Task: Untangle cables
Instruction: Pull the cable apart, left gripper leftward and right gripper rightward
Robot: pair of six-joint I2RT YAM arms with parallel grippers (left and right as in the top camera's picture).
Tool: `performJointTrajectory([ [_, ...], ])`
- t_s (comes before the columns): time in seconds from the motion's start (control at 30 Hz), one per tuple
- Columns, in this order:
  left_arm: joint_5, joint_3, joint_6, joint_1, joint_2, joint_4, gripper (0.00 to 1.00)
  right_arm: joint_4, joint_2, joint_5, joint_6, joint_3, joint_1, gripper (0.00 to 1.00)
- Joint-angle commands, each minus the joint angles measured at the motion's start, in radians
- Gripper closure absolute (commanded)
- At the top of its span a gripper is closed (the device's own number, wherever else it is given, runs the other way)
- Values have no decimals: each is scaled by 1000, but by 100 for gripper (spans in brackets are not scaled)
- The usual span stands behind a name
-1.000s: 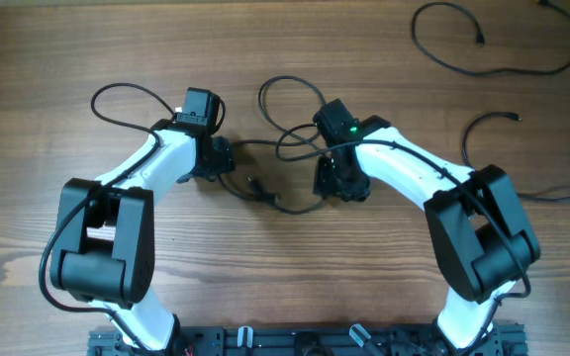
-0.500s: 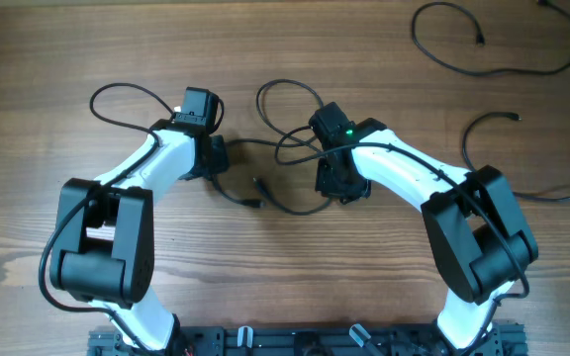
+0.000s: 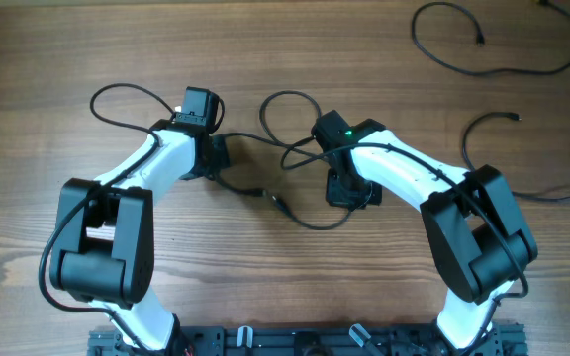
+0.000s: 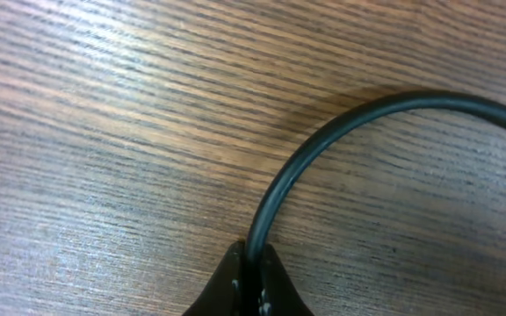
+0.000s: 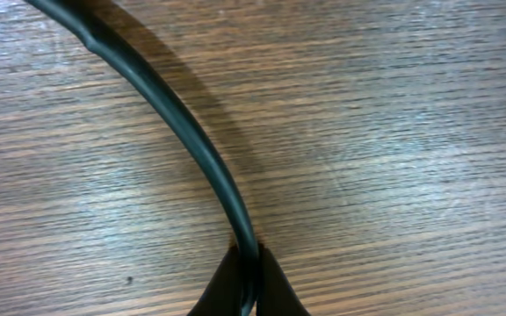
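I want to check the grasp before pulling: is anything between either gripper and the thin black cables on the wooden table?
Nothing visible. The left gripper pinches a thin black cable directly, and the right gripper pinches a black cable strand directly. Only bare wooden table lies around them.

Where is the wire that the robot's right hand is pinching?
In the overhead view, the cable sags across mid-table between the two arms. It runs from the shut right gripper toward the left gripper.

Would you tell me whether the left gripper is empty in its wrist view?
No, the left gripper is pinched shut on a black cable.
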Motion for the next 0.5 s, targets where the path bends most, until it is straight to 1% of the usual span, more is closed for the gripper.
performJointTrajectory([
  [0.0, -72, -29, -108, 31, 43, -21, 96, -29, 58, 89, 78, -37, -24, 96],
  [0.1, -76, -29, -157, 91, 43, -38, 96, -61, 58, 97, 85, -37, -74, 96],
  [0.47, -76, -29, -158, 319, 43, -41, 96, -80, 58, 107, 74, -37, -218, 96],
])
